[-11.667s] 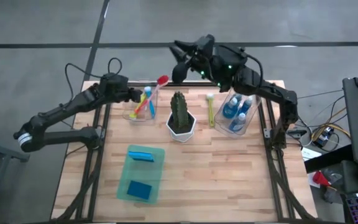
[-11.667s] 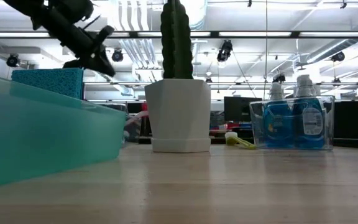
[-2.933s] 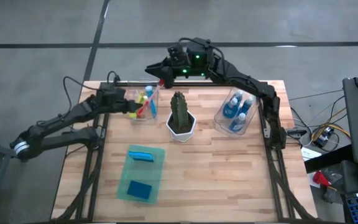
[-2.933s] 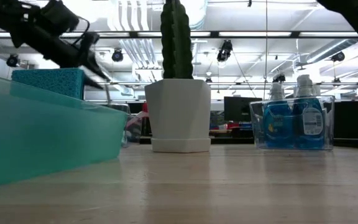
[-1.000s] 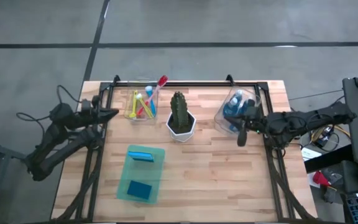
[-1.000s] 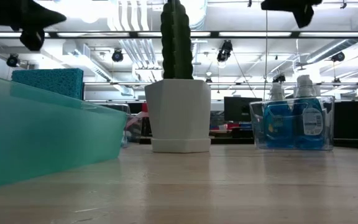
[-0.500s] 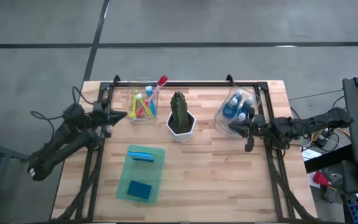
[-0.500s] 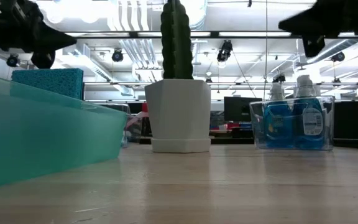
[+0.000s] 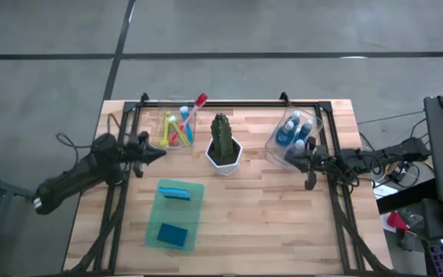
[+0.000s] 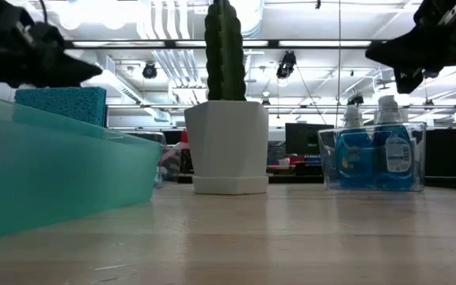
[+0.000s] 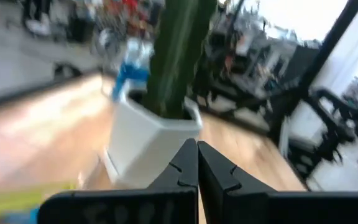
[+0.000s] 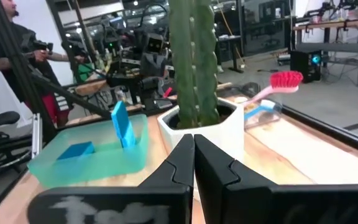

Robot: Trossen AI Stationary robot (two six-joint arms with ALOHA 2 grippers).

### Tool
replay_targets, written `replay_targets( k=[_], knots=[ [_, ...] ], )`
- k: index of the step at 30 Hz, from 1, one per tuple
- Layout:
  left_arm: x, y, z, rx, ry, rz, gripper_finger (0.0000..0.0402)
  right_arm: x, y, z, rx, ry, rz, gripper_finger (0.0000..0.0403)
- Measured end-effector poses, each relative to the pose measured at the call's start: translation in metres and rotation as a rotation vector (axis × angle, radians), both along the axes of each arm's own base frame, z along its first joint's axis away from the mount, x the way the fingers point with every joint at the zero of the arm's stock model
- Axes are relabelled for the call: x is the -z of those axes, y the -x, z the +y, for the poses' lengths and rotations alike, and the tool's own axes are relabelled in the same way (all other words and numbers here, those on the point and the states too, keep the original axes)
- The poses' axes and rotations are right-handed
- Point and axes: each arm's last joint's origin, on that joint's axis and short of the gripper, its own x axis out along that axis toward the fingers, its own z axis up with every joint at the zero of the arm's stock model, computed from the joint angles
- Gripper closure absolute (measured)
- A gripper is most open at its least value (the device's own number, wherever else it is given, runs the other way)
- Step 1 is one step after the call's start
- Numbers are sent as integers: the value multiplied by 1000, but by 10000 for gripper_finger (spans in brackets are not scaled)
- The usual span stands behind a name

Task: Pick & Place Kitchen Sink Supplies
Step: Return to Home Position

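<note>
supplies stowed, both sets of fingers shut and empty

left gripper (image 9: 156, 151) raised at the left side of the worktop (image 9: 268, 223), fingers (image 11: 185, 165) pressed tip to tip, nothing between them. right gripper (image 9: 291, 158) raised at the right side, likewise closed tight on nothing. both aimed inward toward the cactus (image 9: 221, 137).

brushes (image 9: 179, 127) standing in the left clear bin (image 9: 174, 148), near the left gripper but apart from it. bottles (image 9: 293, 135) packed in the right clear bin (image 9: 271, 146), just beside the right gripper, no contact seen. two sponges (image 9: 174, 234) in the green tray (image 9: 197, 211), one flat, one on edge, well apart from either gripper.

likely handling: brushes light and stiff, best pinched mid-handle, thin enough to swivel. bottles smooth and probably heavier with liquid, safer taken across the body below the cap. sponges soft and light, sure to squash under a pinch, easiest across the short sides. by the look of it, nothing left to grasp.
</note>
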Motion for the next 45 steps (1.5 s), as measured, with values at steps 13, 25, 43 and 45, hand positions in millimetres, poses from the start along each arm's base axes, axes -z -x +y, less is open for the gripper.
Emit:
replay_targets(
  k=[13,25,43,45],
  knots=[
    [14,-10,-11,-18,12,-12,401,9,2,0,-12,6,8,394],
    [28,-21,-38,114,19,137,401,11,2,0,-9,1,8,394],
    [39,-25,-50,369,12,420,401,10,2,-1,3,14,9,394],
    [39,-25,-50,383,-20,443,401,10,2,-1,7,17,9,394]
  ],
)
